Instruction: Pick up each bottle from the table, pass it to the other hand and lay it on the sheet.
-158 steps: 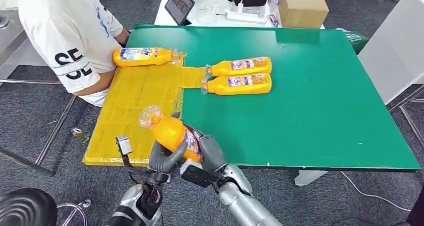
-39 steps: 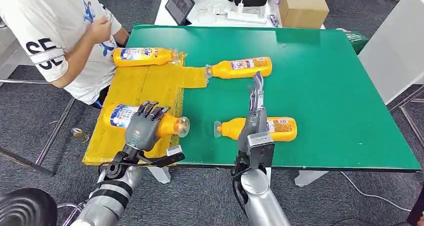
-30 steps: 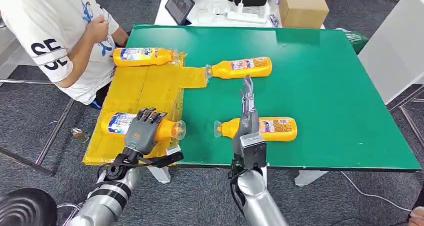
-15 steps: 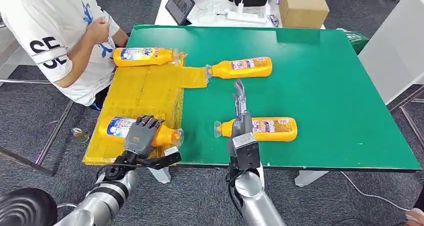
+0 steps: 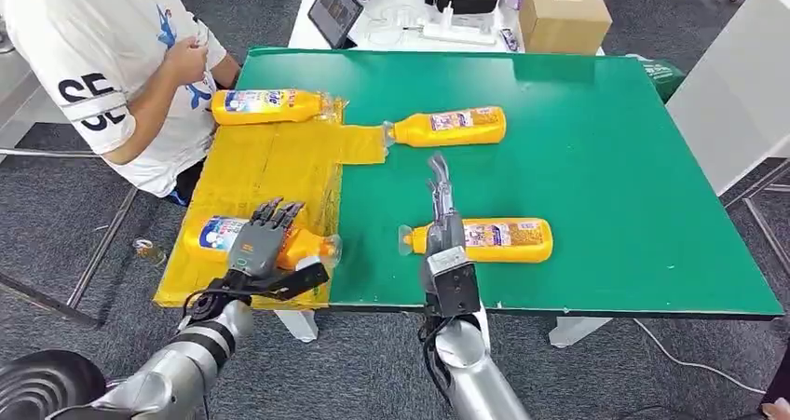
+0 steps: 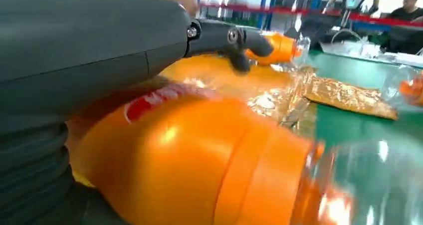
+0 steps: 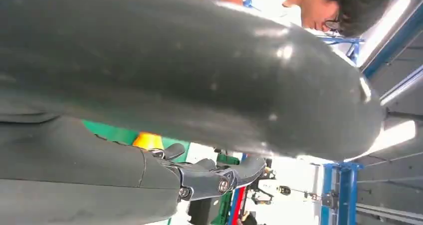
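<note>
Bottle point(image 5: 484, 239) at lower centre of the frame lies on the green tabletop point(image 5: 606, 159), long axis across the frame, cap leftward. Right robot hand point(image 5: 440, 217), fingers straight and empty, stands over its neck, nearest. Left robot hand point(image 5: 259, 243) rests spread atop the bottle on the sheet point(image 5: 279, 159).

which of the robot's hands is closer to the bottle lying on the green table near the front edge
Right. The right hand stands edge-on at that bottle, beside its neck. The left hand rests on another bottle over on the yellow sheet.
</note>
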Robot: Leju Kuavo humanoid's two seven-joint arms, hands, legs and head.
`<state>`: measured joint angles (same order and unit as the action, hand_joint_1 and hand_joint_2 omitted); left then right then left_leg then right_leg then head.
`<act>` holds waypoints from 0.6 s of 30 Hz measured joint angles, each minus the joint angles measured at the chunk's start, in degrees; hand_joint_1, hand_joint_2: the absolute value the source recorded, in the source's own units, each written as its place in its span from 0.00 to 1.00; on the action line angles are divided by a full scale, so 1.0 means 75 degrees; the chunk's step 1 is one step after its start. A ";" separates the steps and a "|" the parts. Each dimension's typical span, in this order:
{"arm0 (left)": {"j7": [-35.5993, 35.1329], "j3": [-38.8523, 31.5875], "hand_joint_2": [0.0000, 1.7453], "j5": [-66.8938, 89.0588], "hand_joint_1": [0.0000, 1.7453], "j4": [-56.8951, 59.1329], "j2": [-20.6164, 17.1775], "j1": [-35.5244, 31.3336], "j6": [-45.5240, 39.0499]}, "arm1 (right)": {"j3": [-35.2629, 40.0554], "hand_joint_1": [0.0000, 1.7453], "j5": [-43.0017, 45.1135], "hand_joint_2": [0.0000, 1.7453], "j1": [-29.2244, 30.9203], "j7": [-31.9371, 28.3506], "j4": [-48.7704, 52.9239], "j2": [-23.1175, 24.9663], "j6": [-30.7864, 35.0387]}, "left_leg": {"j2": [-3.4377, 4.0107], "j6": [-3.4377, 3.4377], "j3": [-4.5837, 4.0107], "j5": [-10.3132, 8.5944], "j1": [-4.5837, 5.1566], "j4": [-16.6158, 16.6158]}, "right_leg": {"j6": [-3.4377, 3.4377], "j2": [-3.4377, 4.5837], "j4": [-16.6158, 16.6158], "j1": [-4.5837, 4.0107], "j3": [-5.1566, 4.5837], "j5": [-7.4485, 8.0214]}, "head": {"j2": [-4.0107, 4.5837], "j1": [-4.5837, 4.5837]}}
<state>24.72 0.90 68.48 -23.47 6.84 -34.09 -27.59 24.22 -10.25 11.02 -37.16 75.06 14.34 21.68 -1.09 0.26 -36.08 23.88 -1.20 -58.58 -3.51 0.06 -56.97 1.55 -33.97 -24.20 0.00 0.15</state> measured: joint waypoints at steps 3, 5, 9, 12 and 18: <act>0.0149 -0.0158 1.00 -0.0315 0.00 0.0003 0.0003 -0.0071 0.0563 | -0.0006 0.00 0.0000 0.00 0.0000 0.0015 0.0000 0.0015 -0.0006 | -0.0001 0.0000 0.0023 0.0003 0.0000 0.0002 | 0.0002 0.0000 0.0000 0.0000 0.0021 -0.0003 | 0.0000 -0.0003; 0.0245 -0.0240 1.00 -0.0482 0.00 0.0003 0.0000 -0.0111 0.0885 | -0.0012 0.00 0.0000 0.00 0.0000 0.0017 0.0000 0.0015 -0.0015 | -0.0004 0.0000 0.0034 0.0003 0.0000 0.0003 | 0.0003 -0.0001 0.0000 0.0000 0.0033 -0.0004 | 0.0000 0.0000; 0.0464 -0.0347 1.00 -0.0843 0.00 0.0003 0.0000 -0.0166 0.1570 | -0.0041 0.00 0.0000 0.00 0.0000 0.0023 -0.0006 0.0018 -0.0026 | -0.0019 0.0002 0.0066 0.0001 0.0001 0.0005 | 0.0004 -0.0011 0.0001 0.0001 0.0067 -0.0007 | 0.0000 -0.0003; 0.0528 -0.0376 1.00 -0.0939 0.00 0.0003 0.0000 -0.0187 0.1773 | -0.0055 0.00 0.0000 0.00 0.0001 0.0026 -0.0012 0.0038 -0.0056 | -0.0023 0.0002 0.0090 0.0001 0.0002 0.0005 | 0.0005 -0.0015 0.0001 0.0002 0.0096 -0.0007 | 0.0000 0.0000; 0.0641 -0.0411 1.00 -0.1090 0.00 0.0003 0.0003 -0.0179 0.2150 | -0.0079 0.00 -0.0003 0.00 0.0001 0.0035 -0.0015 0.0064 -0.0105 | -0.0023 -0.0003 0.0097 -0.0005 0.0003 0.0005 | 0.0004 -0.0015 0.0002 0.0003 0.0104 -0.0005 | 0.0000 -0.0003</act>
<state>29.53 -2.19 60.31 -23.45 6.86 -35.43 -11.46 23.63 -10.27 11.03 -36.89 74.95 14.82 20.90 -1.26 0.24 -35.35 23.84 -1.18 -58.54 -3.48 -0.04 -56.96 1.57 -33.19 -24.24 0.00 0.13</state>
